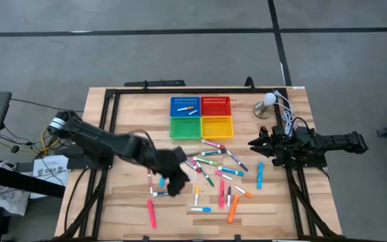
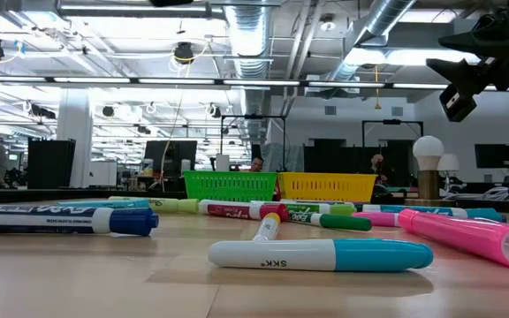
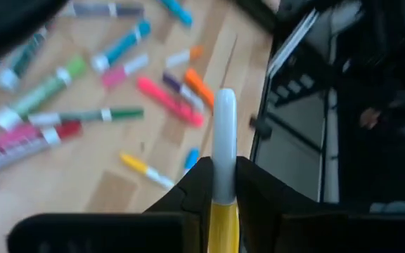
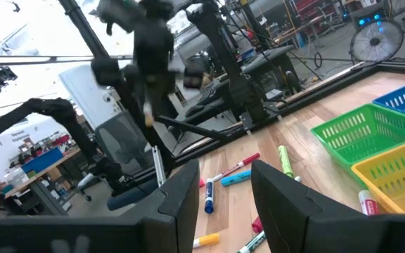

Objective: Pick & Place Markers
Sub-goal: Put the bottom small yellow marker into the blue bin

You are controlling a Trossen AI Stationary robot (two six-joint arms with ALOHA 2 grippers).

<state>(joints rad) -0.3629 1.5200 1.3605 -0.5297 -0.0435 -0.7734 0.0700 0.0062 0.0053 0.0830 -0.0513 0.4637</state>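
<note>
My left pincer clenched on a white-and-yellow marker, barrel between the fingers; long axis running straight out past the fingertips, white end leading

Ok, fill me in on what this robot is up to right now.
It is sorting markers into baskets. The left gripper is over the table's front-middle, jaws shut on a white marker with a yellow cap. The right gripper waits at the table's right side, holding nothing. Many markers lie loose on the wood; two are in the blue basket, while the red, green and yellow baskets look empty.
</note>
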